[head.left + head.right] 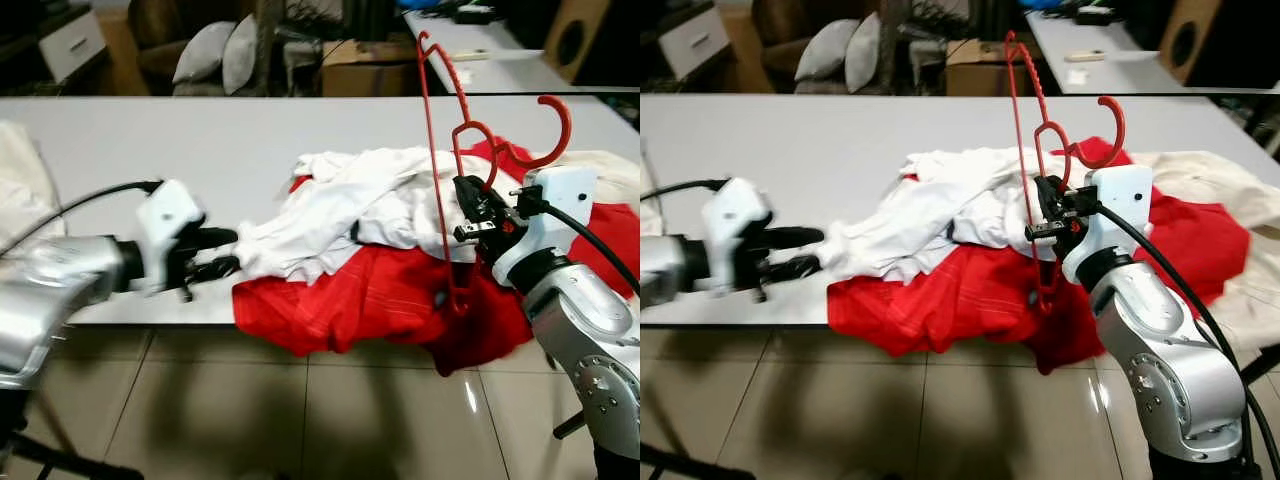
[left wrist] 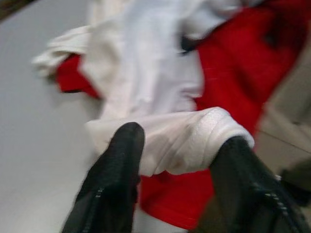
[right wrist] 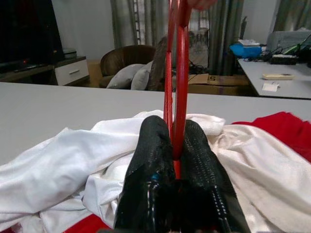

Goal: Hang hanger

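The left arm (image 1: pixel 55 285) reaches in from nine o'clock, lying nearly level, its silver forearm ending in a white wrist block. The left gripper (image 1: pixel 222 251) points toward three o'clock, its two black fingers (image 2: pixel 114 179) spread apart with a fold of white cloth (image 2: pixel 177 138) lying between them.

The right arm (image 1: pixel 1160 355) rises from five o'clock, elbow bent, forearm angled up toward eleven o'clock. The right gripper (image 1: pixel 1045 215) points toward ten o'clock, its fingers (image 3: pixel 150 160) pressed tight together on the red hanger (image 1: pixel 440 170), which stands upright between them.
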`<state>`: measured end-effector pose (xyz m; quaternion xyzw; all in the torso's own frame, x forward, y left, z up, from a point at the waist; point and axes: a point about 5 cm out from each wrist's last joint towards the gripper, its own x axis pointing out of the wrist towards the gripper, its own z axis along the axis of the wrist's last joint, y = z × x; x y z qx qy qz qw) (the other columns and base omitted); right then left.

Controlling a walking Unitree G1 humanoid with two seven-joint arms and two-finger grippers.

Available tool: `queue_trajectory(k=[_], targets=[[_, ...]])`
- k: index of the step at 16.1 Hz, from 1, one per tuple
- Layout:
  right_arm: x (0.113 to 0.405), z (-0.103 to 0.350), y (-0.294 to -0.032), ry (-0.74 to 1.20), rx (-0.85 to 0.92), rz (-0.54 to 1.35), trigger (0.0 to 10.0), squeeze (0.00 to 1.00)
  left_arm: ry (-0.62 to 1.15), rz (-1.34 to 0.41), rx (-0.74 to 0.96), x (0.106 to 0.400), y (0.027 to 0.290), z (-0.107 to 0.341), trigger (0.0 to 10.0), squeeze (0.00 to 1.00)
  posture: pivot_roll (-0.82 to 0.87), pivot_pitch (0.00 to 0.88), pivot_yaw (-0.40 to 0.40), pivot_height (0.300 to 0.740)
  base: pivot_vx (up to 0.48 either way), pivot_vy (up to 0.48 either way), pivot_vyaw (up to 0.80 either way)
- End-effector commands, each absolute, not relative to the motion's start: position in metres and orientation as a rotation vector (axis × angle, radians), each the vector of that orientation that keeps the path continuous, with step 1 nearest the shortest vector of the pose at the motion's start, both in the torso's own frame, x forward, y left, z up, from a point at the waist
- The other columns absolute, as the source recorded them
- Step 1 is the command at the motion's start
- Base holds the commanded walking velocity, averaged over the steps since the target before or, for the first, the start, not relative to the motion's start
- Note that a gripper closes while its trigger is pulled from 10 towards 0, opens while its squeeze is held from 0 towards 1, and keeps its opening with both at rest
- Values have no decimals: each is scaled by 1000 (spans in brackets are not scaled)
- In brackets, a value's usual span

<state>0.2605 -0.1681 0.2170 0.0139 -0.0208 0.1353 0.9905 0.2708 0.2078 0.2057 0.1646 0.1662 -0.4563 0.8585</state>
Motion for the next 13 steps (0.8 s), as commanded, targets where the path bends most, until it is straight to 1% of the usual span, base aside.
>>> queue_trajectory(k=[1, 2, 3, 4, 5, 6, 7, 8, 10, 11, 12, 13], targets=[[258, 219, -167, -50, 17, 279, 10000, 0, 394, -1036, 306, 263, 206, 204, 10000, 1000, -40, 0, 61, 740, 0, 0, 0], [258, 219, -167, -50, 9, 280, 10000, 0, 427, -1082, 245, 259, 211, 205, 10000, 1000, -41, 0, 65, 740, 0, 0, 0], [258, 219, -168, -50, 3, 267, 10000, 0, 368, -1067, 154, 263, 216, 211, 10000, 1000, -45, 0, 69, 740, 0, 0, 0], [258, 218, -171, -48, 18, 248, 10000, 0, 222, -895, 61, 282, 227, 218, 10000, 1000, -45, 0, 69, 740, 0, 0, 0], [258, 219, -174, -51, 23, 237, 10000, 0, 126, -737, 15, 295, 237, 222, 10000, 1000, -49, 0, 74, 740, 0, 0, 0], [257, 219, -174, -51, 34, 243, 10000, 0, 82, -690, -22, 299, 240, 225, 10000, 1000, -53, 0, 76, 740, 0, 0, 0], [256, 219, -174, -51, 34, 252, 10000, 0, 45, -680, -111, 299, 240, 227, 10000, 1000, -56, 0, 77, 740, 0, 0, 0], [255, 218, -173, -51, 28, 268, 10000, 0, 54, -803, -177, 287, 230, 226, 10000, 0, -53, 0, 73, 740, 0, 0, 0], [256, 219, -171, -64, 27, 264, 10000, 0, 27, -672, -195, 296, 219, 222, 10000, 0, -47, 0, 68, 740, 0, 0, 0], [259, 218, -172, -59, 2, 226, 10000, 0, 20, -607, -147, 302, 206, 218, 10000, 0, -45, 0, 66, 740, 0, 0, 0], [259, 216, -170, -51, -15, 217, 10000, 0, -56, -537, -118, 307, 193, 218, 10000, 0, -46, 0, 67, 740, 0, 0, 0], [259, 213, -169, -39, -25, 213, 10000, 0, -114, -371, -109, 315, 188, 216, 10000, 0, -44, 0, 66, 740, 0, 0, 0]])
